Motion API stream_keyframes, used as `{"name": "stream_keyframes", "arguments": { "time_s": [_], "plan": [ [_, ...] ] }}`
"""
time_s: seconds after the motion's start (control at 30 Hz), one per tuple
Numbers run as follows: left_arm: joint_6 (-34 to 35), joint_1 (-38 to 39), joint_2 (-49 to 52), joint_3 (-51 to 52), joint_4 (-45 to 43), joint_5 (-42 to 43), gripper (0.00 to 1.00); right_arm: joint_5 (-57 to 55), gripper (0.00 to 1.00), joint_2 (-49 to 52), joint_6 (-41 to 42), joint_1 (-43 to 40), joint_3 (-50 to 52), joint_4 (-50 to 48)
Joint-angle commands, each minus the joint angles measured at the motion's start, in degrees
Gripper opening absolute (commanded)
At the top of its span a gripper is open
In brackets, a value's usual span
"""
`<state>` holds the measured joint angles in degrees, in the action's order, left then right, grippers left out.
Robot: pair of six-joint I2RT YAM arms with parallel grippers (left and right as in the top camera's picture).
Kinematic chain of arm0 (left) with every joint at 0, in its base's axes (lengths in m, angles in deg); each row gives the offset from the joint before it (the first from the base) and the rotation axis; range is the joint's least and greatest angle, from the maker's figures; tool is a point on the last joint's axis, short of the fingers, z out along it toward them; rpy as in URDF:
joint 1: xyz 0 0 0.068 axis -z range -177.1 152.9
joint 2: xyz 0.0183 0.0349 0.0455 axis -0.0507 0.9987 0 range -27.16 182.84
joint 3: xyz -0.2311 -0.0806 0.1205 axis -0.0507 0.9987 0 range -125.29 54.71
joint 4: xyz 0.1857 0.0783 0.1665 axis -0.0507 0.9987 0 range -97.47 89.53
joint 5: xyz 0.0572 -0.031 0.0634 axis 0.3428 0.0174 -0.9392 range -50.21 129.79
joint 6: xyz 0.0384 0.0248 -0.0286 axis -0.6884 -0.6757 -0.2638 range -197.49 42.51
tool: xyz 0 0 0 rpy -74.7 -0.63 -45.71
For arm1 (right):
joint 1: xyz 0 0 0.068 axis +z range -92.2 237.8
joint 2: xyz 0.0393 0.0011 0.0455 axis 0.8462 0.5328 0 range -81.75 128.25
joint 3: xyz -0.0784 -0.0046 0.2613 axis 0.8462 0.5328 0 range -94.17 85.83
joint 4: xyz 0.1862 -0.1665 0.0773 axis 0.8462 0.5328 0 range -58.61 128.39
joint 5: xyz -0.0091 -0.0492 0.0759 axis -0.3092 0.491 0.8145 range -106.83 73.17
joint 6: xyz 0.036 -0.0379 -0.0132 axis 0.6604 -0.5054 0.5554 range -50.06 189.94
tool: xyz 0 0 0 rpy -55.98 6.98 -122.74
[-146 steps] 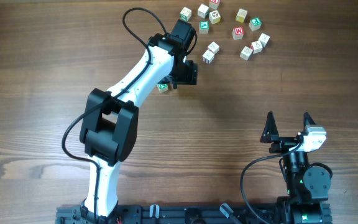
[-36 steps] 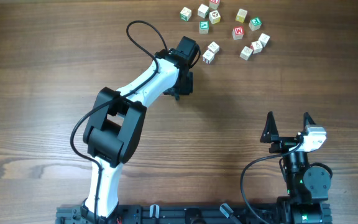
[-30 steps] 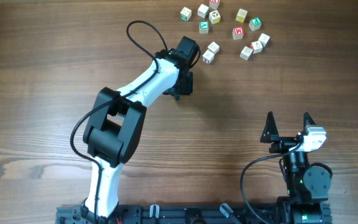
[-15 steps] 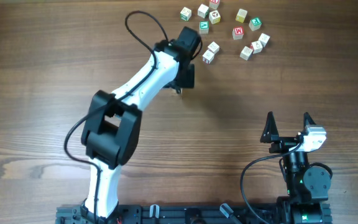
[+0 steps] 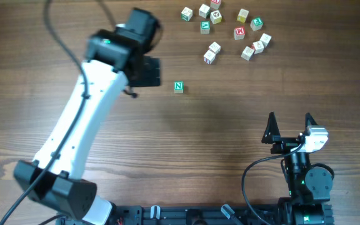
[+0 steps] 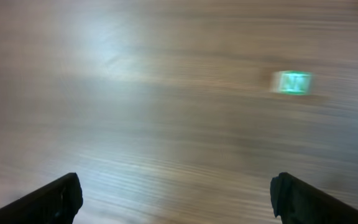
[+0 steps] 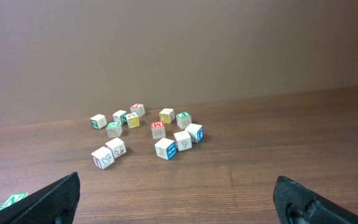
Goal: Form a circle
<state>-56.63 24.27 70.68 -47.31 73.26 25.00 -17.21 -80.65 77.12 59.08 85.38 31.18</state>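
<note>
From overhead, your cubes lie loosely scattered by the table's far edge, right of centre. They make no ring, though a few pairs touch. One N cube sits alone nearer the middle, apart from the rest. Your left claw hangs just left of it, not touching. Your right claw stands spread and empty by the near edge, right side.

The left wrist view is blurred. The left claw is spread wide over bare wood, with the N cube ahead to the right.

In the right wrist view, the right claw is spread, with nothing between its tips. The cubes lie ahead, and the N cube is at lower left.
</note>
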Motion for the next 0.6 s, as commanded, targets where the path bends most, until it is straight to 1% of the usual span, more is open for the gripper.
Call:
{"name": "stream_keyframes", "arguments": {
  "time_s": [0.0,0.07,0.17,0.27,0.4,0.47,0.53,0.57],
  "plan": [
    [5.27,-6.84,-5.27,-0.31,5.33,-1.31,1.0,0.72,1.0,-0.52,-0.76,-0.24,0.13,-0.17],
    [6.62,-9.29,-8.02,-0.2,8.28,-1.31,1.0,0.72,1.0,-0.52,-0.79,-0.24,0.13,-0.17],
    [6.82,-11.52,-14.16,1.11,11.32,-1.14,1.0,0.72,1.0,-0.52,-0.81,-0.24,0.13,-0.17],
    [8.57,-11.69,-22.43,6.03,11.47,-1.14,1.0,0.72,1.0,-0.52,-0.79,-0.24,0.13,-0.17],
    [8.57,-11.69,-36.33,17.42,8.83,-1.79,1.0,0.72,1.0,-0.52,-0.79,-0.24,0.13,-0.17],
    [8.57,-11.69,-41.66,21.11,8.66,-1.79,1.0,0.72,1.0,-0.52,-0.76,-0.24,0.13,-0.17],
    [8.57,-11.69,-45.44,22.58,8.63,-1.77,1.0,0.61,1.0,-0.52,-0.87,-0.24,0.13,-1.11],
    [8.57,-11.69,-46.9,22.69,8.66,-1.79,1.0,0.76,1.0,-0.52,-0.44,-0.24,0.13,-3.58]
  ]
}}
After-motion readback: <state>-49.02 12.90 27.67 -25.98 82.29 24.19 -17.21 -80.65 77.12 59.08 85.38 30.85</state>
